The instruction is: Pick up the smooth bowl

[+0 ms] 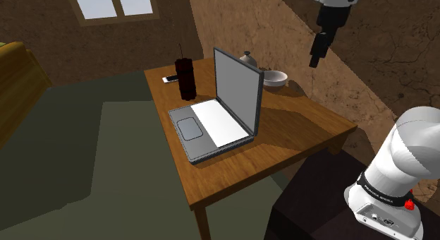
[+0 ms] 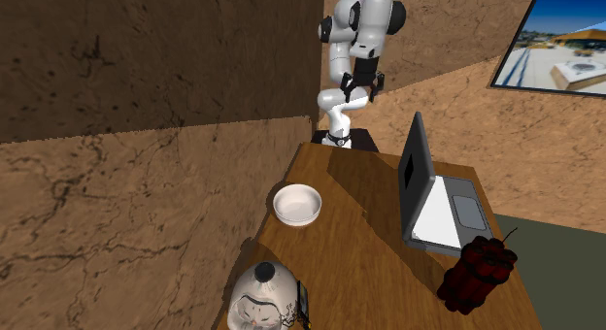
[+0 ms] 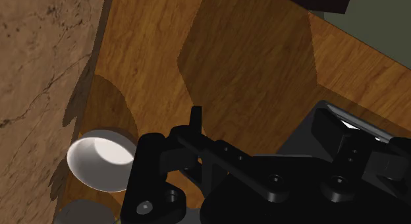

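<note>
- The smooth bowl [image 1: 273, 78] is white, upright and looks empty. It sits on the wooden surface [image 1: 296, 126] near its far edge in the shoulder view, close to the brown wall.
- Just beside the bowl, toward the far corner, is a rounded grey-white lidded vessel [image 2: 262, 297]. The two stand apart.
- An open laptop [image 1: 218, 111] takes up the middle of the surface. Its raised screen stands between the bowl and the keyboard half, so the bowl is behind the screen in the shoulder view.
- Beyond the laptop, on the side away from the bowl, a dark red bundle of sticks [image 1: 185, 76] stands upright. A small flat black-and-white item [image 1: 170, 79] lies next to it.
- The gripper [image 1: 314, 61] hangs high in the air, well apart from the bowl and up to its right in the shoulder view. It points downward and touches nothing. I cannot tell whether it is open or closed.
- The arm rises from a dark stand [image 1: 317, 210] at the near end of the surface.
</note>
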